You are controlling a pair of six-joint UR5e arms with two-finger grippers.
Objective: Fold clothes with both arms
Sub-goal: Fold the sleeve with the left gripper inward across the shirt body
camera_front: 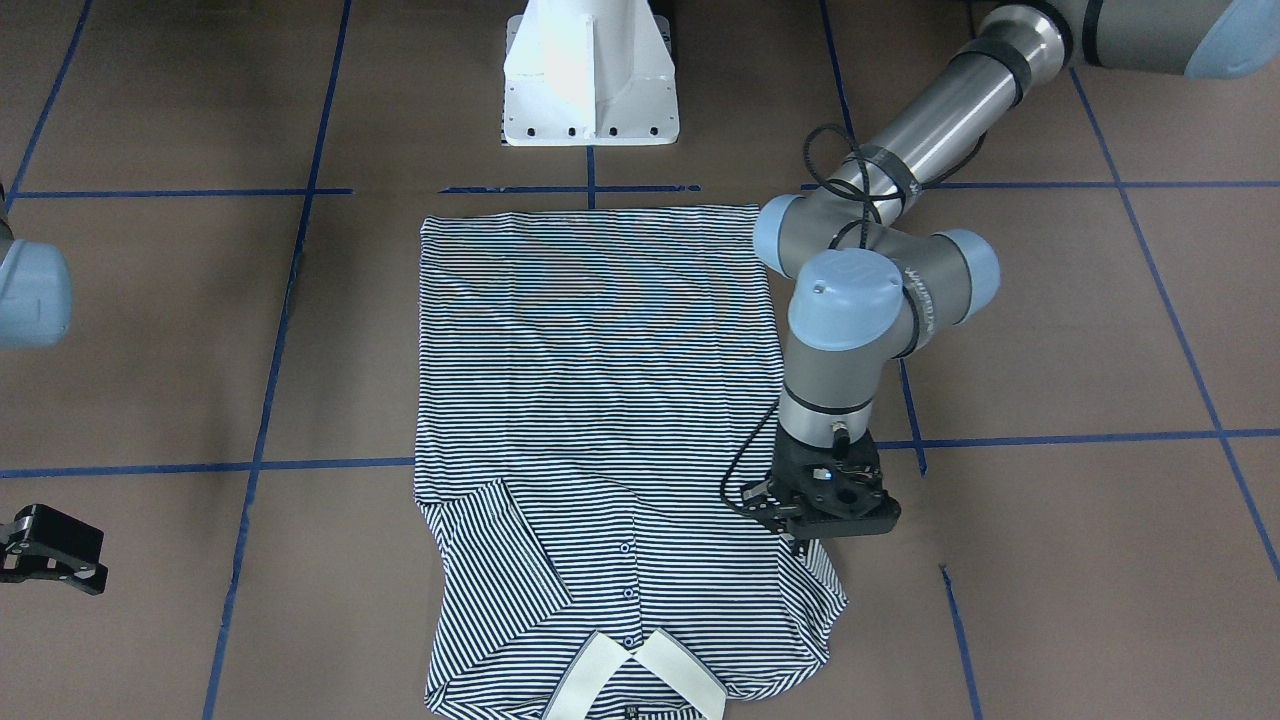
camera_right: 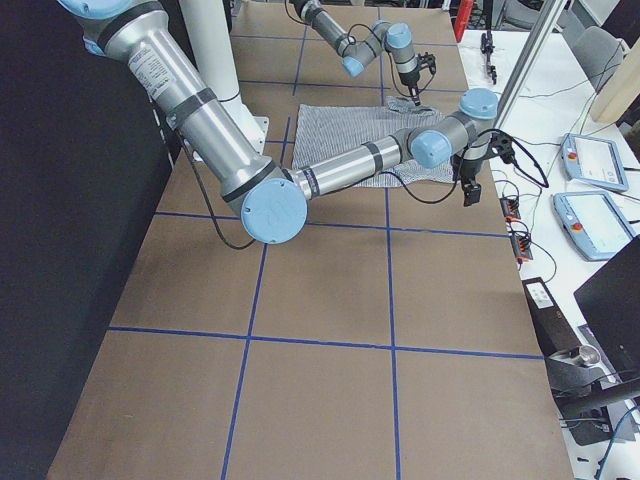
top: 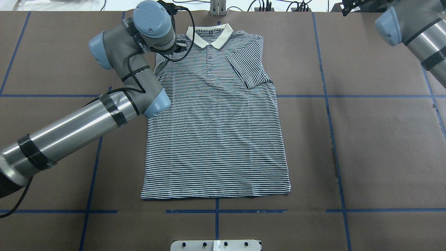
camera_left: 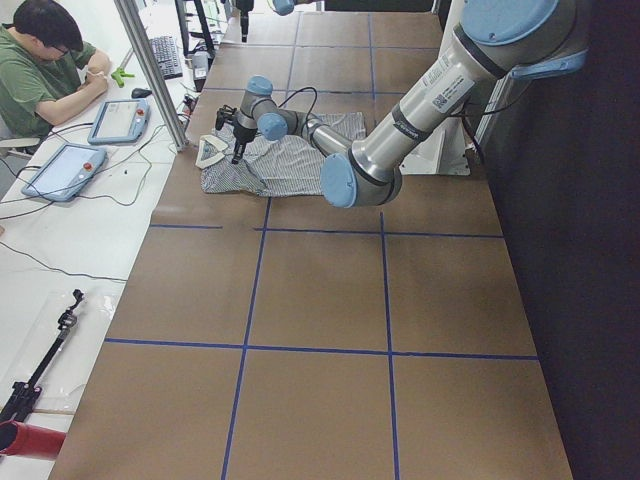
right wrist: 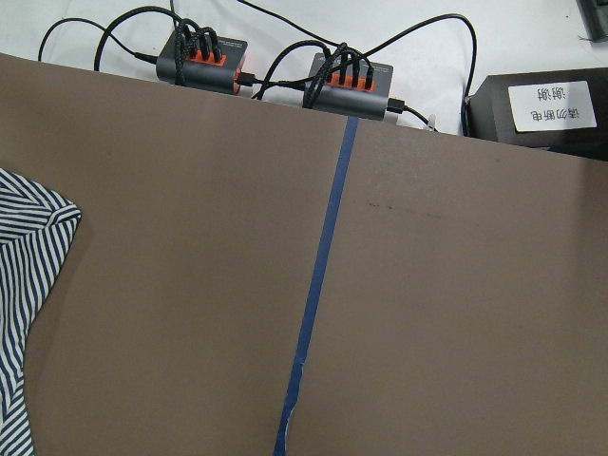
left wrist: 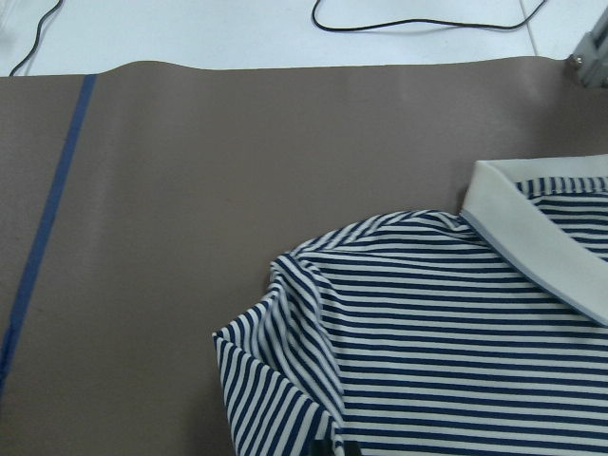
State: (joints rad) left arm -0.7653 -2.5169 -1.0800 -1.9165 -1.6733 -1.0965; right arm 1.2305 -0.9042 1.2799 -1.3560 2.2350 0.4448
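White label (right wrist: 549, 104) on black box (right wrist: 494, 119), upper right: a few characters, upside down, reading 请勿断电 谢谢
Left-arm sticker (camera_left: 441, 95), upper right: print too small to read
Right-arm sticker (camera_right: 152, 66), upper left: print too small to read

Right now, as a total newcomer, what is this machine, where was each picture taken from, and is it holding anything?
It is a robot: a left arm and a right arm, each ending in a two-finger gripper. Two pictures look down on the table, from behind the robot and from opposite it; two look along it from its ends; two come from wrist cameras. A striped polo shirt lies flat on the brown table, one sleeve folded inward. The left gripper hangs over the other sleeve, gripping it. The right gripper hangs well away from the shirt, holding nothing visible.
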